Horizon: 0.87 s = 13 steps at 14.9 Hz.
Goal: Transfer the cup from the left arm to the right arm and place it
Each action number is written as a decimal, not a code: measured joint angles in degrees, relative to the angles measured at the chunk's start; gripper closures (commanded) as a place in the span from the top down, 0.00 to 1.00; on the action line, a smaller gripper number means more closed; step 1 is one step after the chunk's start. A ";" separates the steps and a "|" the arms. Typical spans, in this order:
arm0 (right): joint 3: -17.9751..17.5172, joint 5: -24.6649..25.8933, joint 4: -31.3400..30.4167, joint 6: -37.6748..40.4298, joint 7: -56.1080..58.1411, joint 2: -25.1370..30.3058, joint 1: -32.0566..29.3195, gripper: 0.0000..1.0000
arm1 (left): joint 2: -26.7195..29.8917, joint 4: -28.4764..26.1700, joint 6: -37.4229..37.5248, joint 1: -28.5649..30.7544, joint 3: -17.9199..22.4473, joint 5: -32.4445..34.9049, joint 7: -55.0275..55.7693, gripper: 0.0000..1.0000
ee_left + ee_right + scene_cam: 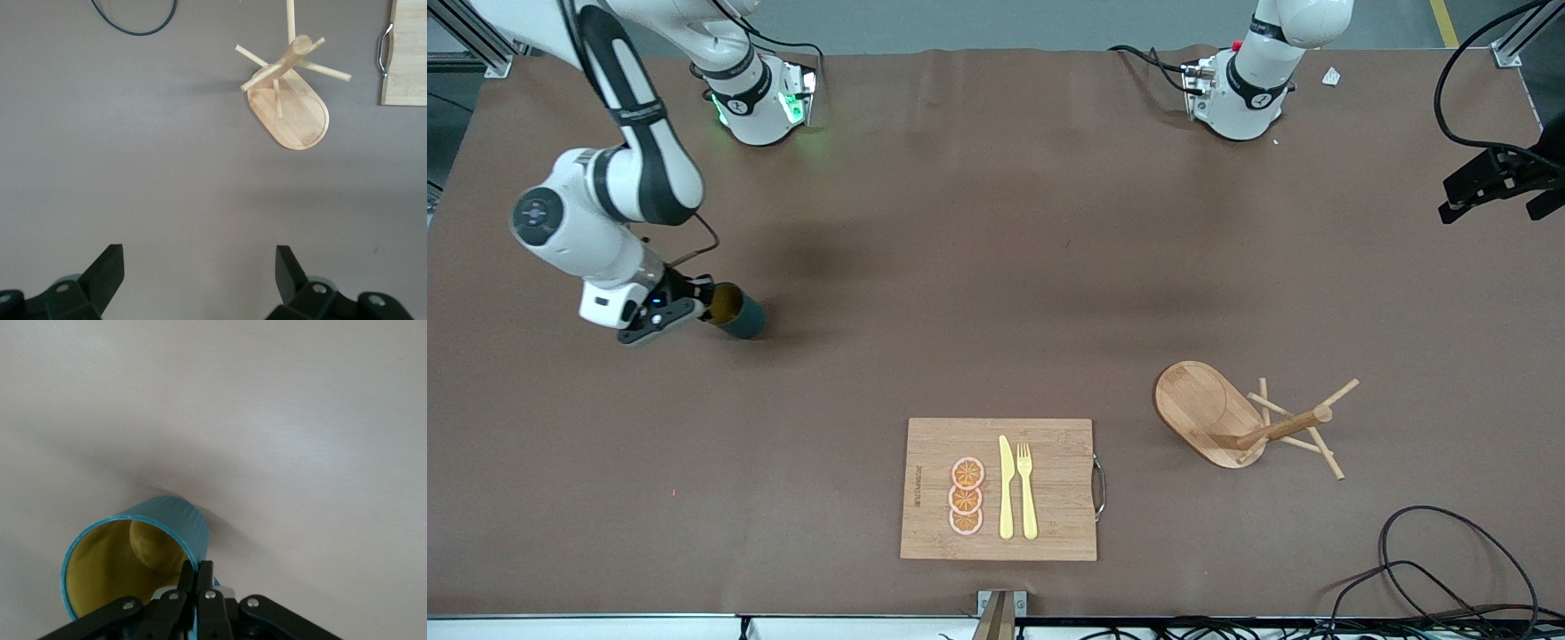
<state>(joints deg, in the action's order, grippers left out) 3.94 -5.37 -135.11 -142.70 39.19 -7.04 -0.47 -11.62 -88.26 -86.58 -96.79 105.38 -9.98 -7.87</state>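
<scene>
The teal-green cup (pixel 738 313) with its mustard-yellow inside is held tilted, low over the table toward the right arm's end. My right gripper (pixel 708 305) is shut on its rim. In the right wrist view one finger is inside the cup (pixel 150 550) and one outside, with my right gripper (pixel 198 568) pinching the wall. I cannot tell whether the cup touches the table. My left gripper (pixel 200 259) is open and empty, high over bare table, and at the right edge of the front view. The cup's handle is hidden.
A wooden peg stand (pixel 1227 422) stands upright toward the left arm's end; it also shows in the left wrist view (pixel 290 100). A wooden cutting board (pixel 1058 480) with a knife, a fork and orange slices is near the front edge. Black cables (pixel 1449 569) lie at the front corner.
</scene>
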 measured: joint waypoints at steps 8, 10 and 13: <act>-0.06 0.00 1.00 -3.89 17.03 -3.41 -9.02 0.00 | -3.03 0.78 4.06 -0.64 -0.69 0.00 -0.71 1.00; -0.12 0.00 1.37 -4.10 18.48 -4.06 -9.10 0.00 | -3.02 1.20 4.41 -0.54 -0.20 0.00 -1.73 1.00; -0.23 0.00 1.51 -4.06 19.45 -4.14 -9.10 0.04 | -2.96 1.33 5.02 0.15 -0.44 -0.36 -2.30 1.00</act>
<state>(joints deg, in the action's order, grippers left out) 3.71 -5.37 -133.60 -146.76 58.64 -11.18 -9.57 -14.58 -86.93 -81.57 -96.64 104.94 -10.34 -10.17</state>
